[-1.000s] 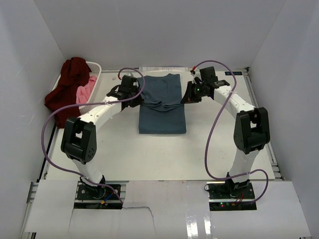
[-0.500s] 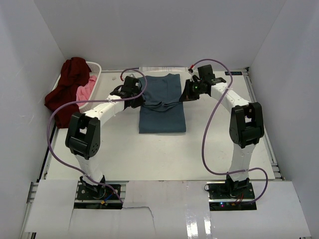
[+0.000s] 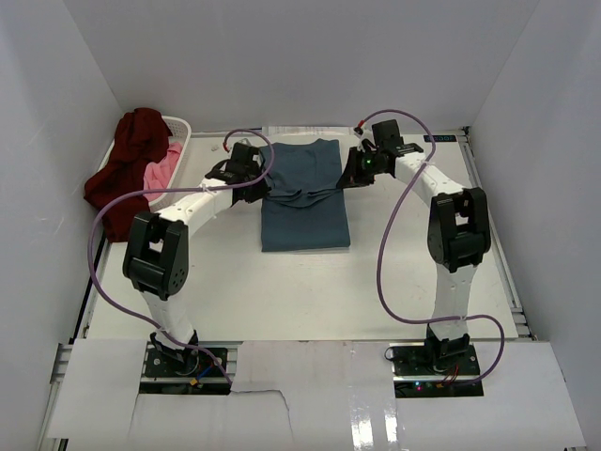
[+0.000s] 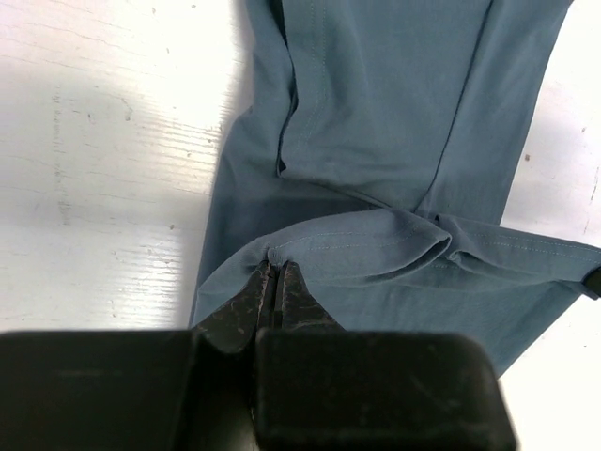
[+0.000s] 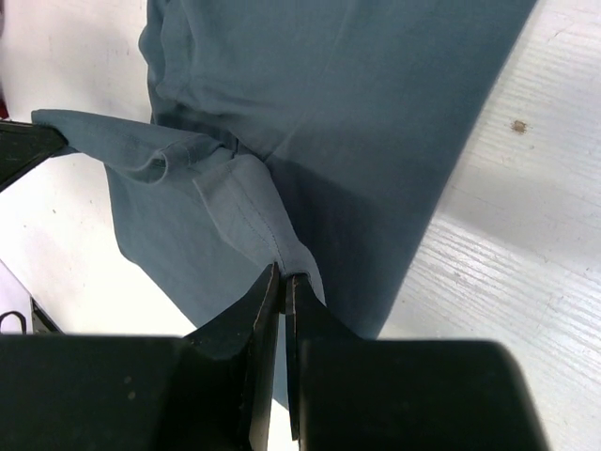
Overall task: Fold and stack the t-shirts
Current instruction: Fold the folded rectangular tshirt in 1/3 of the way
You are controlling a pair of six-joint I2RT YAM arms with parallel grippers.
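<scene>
The teal-blue t-shirt [image 3: 305,202] lies folded into a long strip in the middle of the table, with its hem edge lifted and doubled back over the strip. My left gripper [image 3: 264,191] is shut on the left corner of that lifted edge [image 4: 274,256]. On the opposite side, my right gripper [image 3: 343,181] pinches the right corner [image 5: 286,268]. The raised fold [image 4: 394,246] sags between both grippers across the shirt's width. A dark maroon t-shirt [image 3: 127,169] and a pink t-shirt [image 3: 164,169] sit in the basket.
A white laundry basket [image 3: 181,132] stands at the back left, the maroon cloth hanging over its near rim. White walls close in the table on three sides. Purple cables loop from both arms. Bare white tabletop [image 3: 300,291] shows in front of the shirt.
Both grippers have carried the lifted edge of the teal shirt a little toward the back of the table, and the right arm has swung inward. Neither grip has changed.
</scene>
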